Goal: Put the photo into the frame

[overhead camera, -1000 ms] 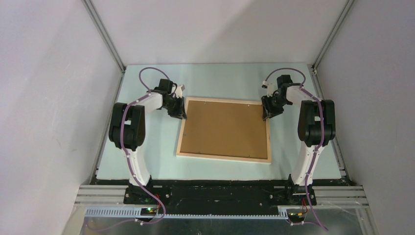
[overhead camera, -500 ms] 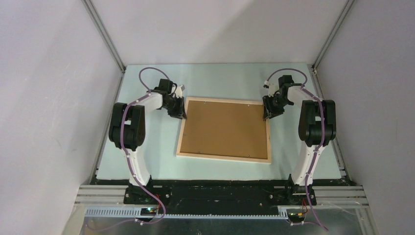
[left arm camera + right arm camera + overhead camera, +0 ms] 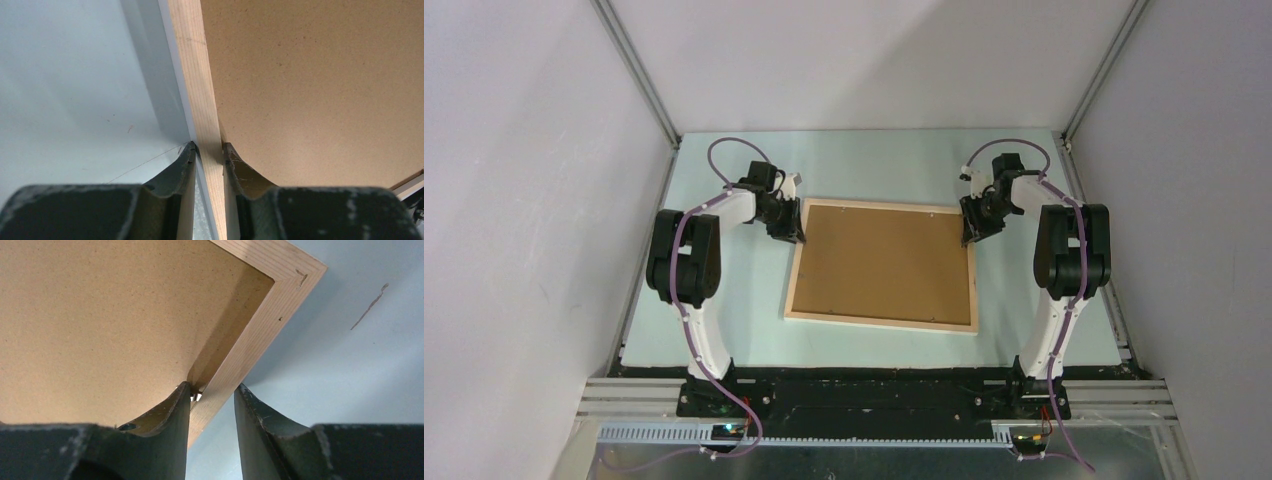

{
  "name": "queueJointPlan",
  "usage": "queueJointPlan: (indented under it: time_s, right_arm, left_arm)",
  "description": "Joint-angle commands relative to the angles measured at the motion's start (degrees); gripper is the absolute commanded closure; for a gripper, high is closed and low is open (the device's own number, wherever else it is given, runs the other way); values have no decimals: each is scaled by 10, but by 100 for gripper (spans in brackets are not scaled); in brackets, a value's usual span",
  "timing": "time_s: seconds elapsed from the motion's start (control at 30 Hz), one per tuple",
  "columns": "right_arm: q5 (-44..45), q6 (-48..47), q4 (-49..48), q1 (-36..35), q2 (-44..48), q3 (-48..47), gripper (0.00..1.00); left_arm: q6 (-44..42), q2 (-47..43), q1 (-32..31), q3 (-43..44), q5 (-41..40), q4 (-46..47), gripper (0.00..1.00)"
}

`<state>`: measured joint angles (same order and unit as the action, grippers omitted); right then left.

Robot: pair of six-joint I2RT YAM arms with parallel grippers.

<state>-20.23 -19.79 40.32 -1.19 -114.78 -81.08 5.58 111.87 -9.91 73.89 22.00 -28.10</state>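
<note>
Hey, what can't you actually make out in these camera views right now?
- Photo: in no view; if inside the frame, the backing board hides it.
- Frame's front: faces down, all views.
- Top view: fingers of left gripper and right gripper too small to read.
- Wrist views: most of the frame cut off.

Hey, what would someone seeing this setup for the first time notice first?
A pale wooden frame lies back-up on the table, filled by a brown backing board. The left gripper pinches its left rail near the far corner, and the right gripper straddles the right rail, its outer finger touching it.
</note>
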Motion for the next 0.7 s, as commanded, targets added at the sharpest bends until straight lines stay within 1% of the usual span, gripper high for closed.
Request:
queueJointPlan:
  time_s: [0.0, 0.17, 0.5, 0.6, 0.67]
  right_arm:
    - [49, -61, 11, -9, -5, 12, 63]
    - [51, -84, 14, -12, -7, 12, 63]
    - [33, -111, 13, -1, -4, 11, 55]
    - [29, -103, 16, 6, -8, 2, 54]
    - [6, -87, 24, 17, -11, -11, 54]
  left_arm:
    - [-5, 24, -3, -2, 17, -16, 100]
    - [-6, 24, -3, -2, 17, -16, 100]
    - [-5, 25, -2, -1, 17, -16, 100]
    - [-5, 25, -3, -1, 17, -17, 100]
    - [-5, 25, -3, -1, 17, -17, 100]
